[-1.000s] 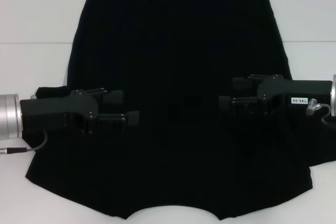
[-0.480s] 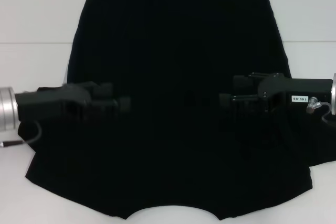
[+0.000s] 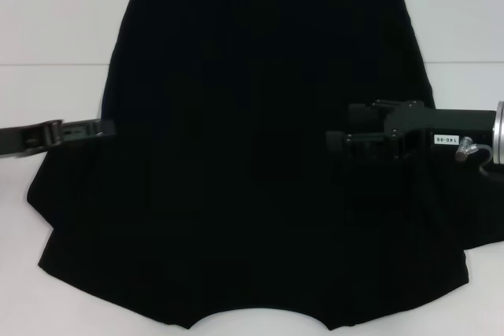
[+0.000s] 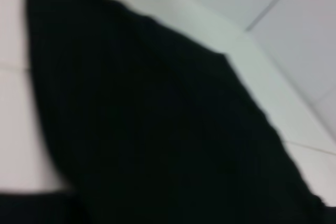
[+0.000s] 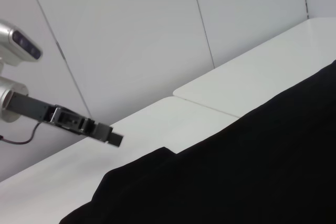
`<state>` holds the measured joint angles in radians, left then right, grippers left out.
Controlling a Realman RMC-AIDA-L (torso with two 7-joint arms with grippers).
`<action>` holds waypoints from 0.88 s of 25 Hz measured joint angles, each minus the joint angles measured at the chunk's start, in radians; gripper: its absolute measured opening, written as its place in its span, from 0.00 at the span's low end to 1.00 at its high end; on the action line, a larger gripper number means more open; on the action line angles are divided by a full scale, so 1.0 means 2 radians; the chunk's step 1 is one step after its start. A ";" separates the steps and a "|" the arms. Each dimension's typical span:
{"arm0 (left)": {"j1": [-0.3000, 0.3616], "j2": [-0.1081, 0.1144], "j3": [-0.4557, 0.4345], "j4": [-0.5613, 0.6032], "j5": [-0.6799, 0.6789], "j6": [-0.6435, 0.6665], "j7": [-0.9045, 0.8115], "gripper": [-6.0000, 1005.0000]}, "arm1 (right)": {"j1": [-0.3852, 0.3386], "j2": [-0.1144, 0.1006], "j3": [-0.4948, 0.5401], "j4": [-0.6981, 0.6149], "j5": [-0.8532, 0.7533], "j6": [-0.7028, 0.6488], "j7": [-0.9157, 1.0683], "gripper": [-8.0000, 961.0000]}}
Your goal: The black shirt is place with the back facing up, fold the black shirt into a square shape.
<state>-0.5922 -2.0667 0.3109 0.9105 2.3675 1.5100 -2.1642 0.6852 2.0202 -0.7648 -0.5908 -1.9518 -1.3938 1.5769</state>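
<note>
The black shirt lies spread flat on the white table and fills most of the head view, with no lettering showing. My right gripper hovers over the shirt's right part, open, its two fingers apart with nothing between them. At the shirt's left edge my left gripper is turned edge-on and reads as a thin bar. The right wrist view shows the left gripper farther off, above the table beyond the shirt. Dark cloth of the shirt fills the left wrist view.
A seam crosses the table behind the arms. Bare white table shows on both sides of the shirt and beyond its far edge. White wall panels stand behind the table.
My left gripper has pulled back leftward from over the shirt to its left edge and turned edge-on. The right gripper has shifted slightly away from me, staying open.
</note>
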 joint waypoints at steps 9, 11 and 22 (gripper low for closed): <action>-0.002 0.010 -0.015 0.034 0.118 0.003 -0.093 0.88 | 0.001 -0.001 0.007 -0.001 0.000 0.005 0.000 0.95; -0.005 0.012 -0.015 0.034 0.141 0.001 -0.103 0.88 | 0.001 -0.002 0.007 -0.001 0.000 0.005 0.000 0.95; -0.023 0.016 0.002 0.019 0.212 -0.024 -0.137 0.88 | 0.000 -0.002 0.018 -0.002 0.001 0.006 0.000 0.95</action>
<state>-0.6374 -2.0348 0.3142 0.9477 2.7917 1.4613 -2.4391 0.6843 2.0158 -0.7298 -0.5941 -1.9496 -1.3820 1.5769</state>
